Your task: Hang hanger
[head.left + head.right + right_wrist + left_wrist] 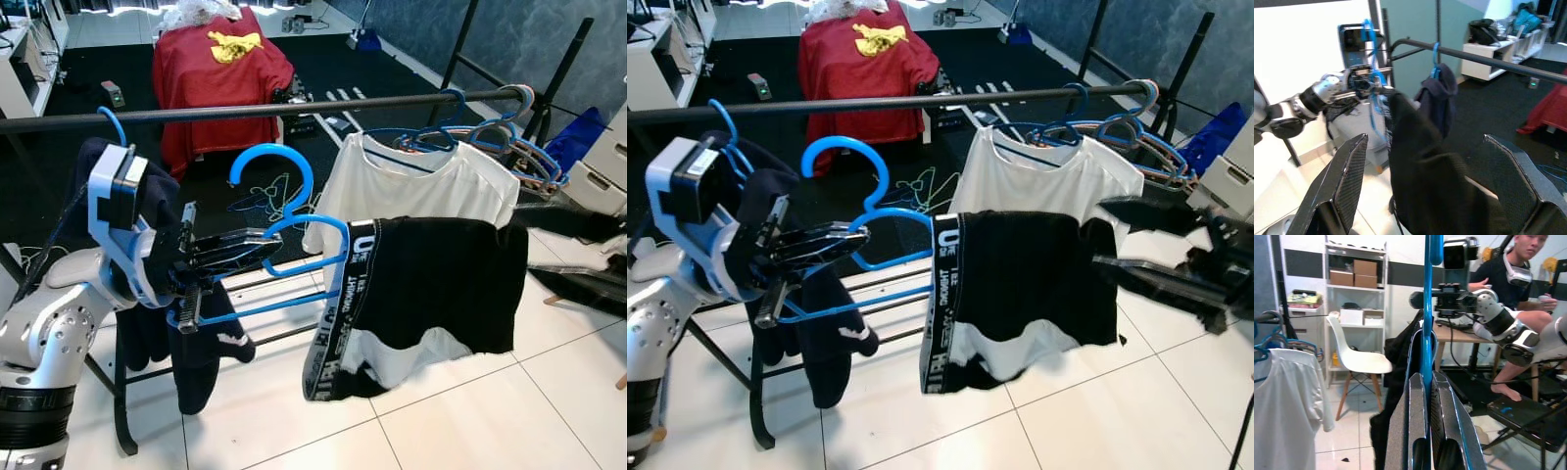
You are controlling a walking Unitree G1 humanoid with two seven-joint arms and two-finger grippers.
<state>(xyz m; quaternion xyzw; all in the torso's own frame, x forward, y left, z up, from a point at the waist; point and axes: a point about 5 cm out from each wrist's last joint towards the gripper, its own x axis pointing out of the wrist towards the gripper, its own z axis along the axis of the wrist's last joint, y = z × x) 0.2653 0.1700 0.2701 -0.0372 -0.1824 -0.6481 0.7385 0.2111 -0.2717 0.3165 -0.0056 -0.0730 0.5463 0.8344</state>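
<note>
My left gripper (265, 250) is shut on the neck of a blue hanger (279, 171), whose hook sits just below and in front of the black rail (294, 106). In the left wrist view the fingers (1415, 421) clamp the blue hanger (1426, 333). Black shorts with a lettered waistband (431, 284) hang from that hanger. My right gripper (1112, 235) is open at the shorts' right edge, one finger above the other. In the right wrist view its fingers (1347, 176) stand wide apart with the black cloth (1420, 161) ahead of them.
A white T-shirt (421, 181) hangs on the rail behind the shorts. Several blue hangers (509, 137) crowd the rail's right end and a dark garment (147, 196) hangs at its left. A red-draped object (220, 73) stands behind. A person (1513, 279) sits nearby.
</note>
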